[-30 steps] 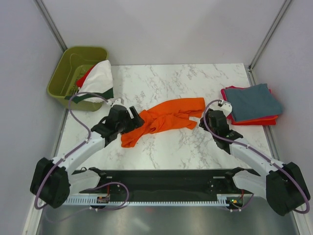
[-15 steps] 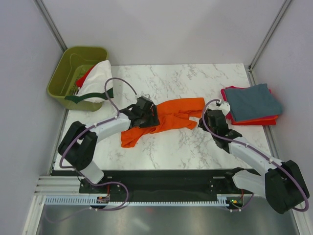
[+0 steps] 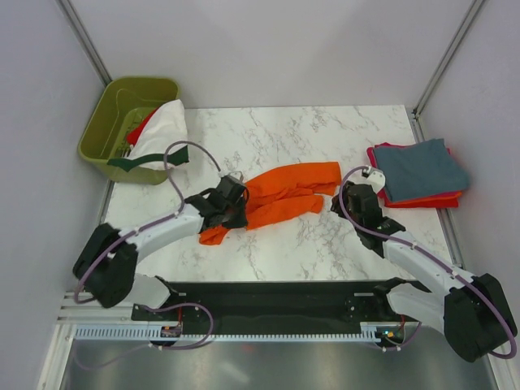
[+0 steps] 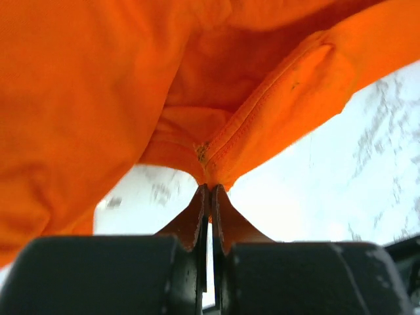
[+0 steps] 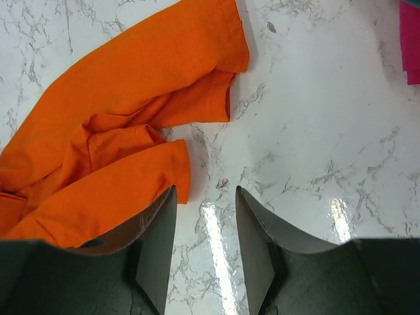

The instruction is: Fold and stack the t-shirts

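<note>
Left gripper (image 4: 210,189) pinched tight on orange t-shirt (image 4: 98,85) seam — right gripper (image 5: 205,197) half-open, empty.

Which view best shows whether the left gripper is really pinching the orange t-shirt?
The left wrist view: the left gripper is shut on a seamed fold of the orange t-shirt. From the top external view the gripper's body hides the pinch. The right wrist view shows only the shirt's other end, not that gripper.

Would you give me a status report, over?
Left gripper shut on orange t-shirt. Right gripper open, empty, at the shirt's edge. Nothing in the way.
</note>
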You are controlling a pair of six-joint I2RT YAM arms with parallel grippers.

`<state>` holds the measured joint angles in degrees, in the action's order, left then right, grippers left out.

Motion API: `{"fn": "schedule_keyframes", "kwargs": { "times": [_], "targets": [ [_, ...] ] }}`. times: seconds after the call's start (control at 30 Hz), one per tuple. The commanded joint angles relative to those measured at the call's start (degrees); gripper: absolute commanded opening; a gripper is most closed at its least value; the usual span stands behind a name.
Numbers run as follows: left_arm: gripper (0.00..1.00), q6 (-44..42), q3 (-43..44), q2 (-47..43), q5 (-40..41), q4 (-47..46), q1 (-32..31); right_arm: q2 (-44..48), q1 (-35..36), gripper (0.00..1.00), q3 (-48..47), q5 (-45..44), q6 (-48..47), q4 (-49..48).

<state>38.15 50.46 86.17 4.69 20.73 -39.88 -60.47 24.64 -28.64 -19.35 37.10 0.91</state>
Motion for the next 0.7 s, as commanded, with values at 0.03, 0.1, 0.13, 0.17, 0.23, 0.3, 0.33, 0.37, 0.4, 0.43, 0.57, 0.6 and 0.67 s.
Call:
{"fn": "schedule_keyframes", "kwargs": {
  "times": [0.03,0.1,0.13,0.17,0.23,0.3,0.33,0.37,0.4,0.43,0.57,0.6,0.67],
  "targets": [
    [0.02,0.07,-5.45,-13.81,2.06,7.98,0.06,1.14,-0.03,0.49,0.43,-2.00,0.51,-0.99],
    [0.02,4.19,-7.38,-21.87,5.84,12.38,0.06,1.23,-0.03,0.48,0.96,-2.62,1.13,-1.08],
    [0.02,7.08,-9.83,-25.49,9.95,14.58,0.59,1.32,-0.03,0.48,1.04,-2.88,1.83,-1.08],
    [0.03,10.85,-11.33,-28.75,10.60,16.51,1.11,1.23,-0.03,0.48,1.22,-3.14,2.18,-1.00],
    [0.40,14.47,-15.97,-38.29,11.30,16.62,2.52,0.97,-0.04,0.48,1.31,-3.23,3.32,-1.08],
    [0.73,17.29,-19.24,-43.25,12.53,17.58,2.70,0.35,-0.03,0.48,1.22,-2.53,3.94,-1.34],
    [0.86,18.53,-19.86,-46.76,13.93,18.20,2.70,0.00,-0.12,0.48,1.13,-2.18,4.03,-1.52],
    [0.88,20.45,-20.22,-48.19,14.47,18.81,2.79,-0.26,-0.04,0.52,0.96,-1.74,4.20,-1.61],
    [0.89,20.73,-20.57,-49.25,14.47,18.82,2.79,-1.14,-0.03,0.53,0.70,-1.30,4.21,-1.78],
    [0.90,20.30,-20.57,-49.52,13.51,18.04,2.70,-1.67,-0.03,0.54,0.52,-1.13,4.29,-1.79],
    [0.88,13.38,-15.93,-39.90,8.25,15.04,2.61,-6.22,-0.03,0.54,-2.72,-0.51,3.77,-1.96],
    [0.88,12.48,-13.13,-36.55,7.10,14.78,2.53,-7.02,-0.03,0.54,-3.43,-0.60,3.85,-1.87],
    [0.87,10.98,-10.48,-28.66,5.86,14.78,2.17,-9.83,-0.21,0.54,-5.53,-0.60,3.85,-1.96]
  ]
}}
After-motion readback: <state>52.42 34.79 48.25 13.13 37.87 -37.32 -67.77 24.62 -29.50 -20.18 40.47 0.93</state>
